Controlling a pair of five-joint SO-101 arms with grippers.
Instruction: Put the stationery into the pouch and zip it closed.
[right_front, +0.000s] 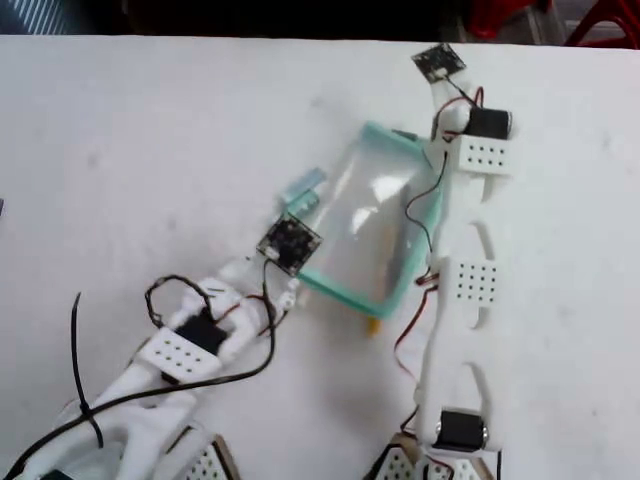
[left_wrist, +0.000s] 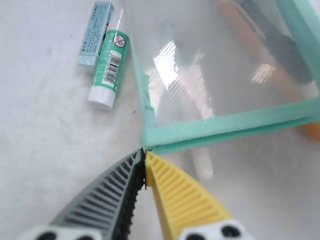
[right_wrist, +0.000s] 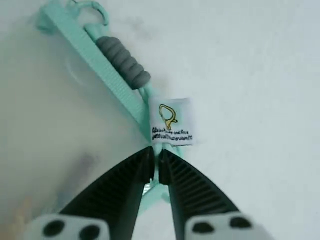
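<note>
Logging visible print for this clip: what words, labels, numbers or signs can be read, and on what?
Green glue stick: barcode and round sign, digits too small.
Pale blue box: print too blurred.
White tag on pouch: yellow emblem, script line unreadable.
Nothing can be quoted.

The pouch (right_front: 375, 215) lies mid-table. Its right edge is obstructed: the right arm (right_front: 465, 280) runs along it, with the right gripper (right_wrist: 156, 165) closed on the mint trim. The near-left corner is occupied by the left gripper (left_wrist: 144, 159), jaws together at the trim. A glue stick (left_wrist: 107, 70) and a pale blue box (left_wrist: 95, 32) lie just beside the left edge. The table (right_front: 120, 130) beyond them offers open passage.
</note>
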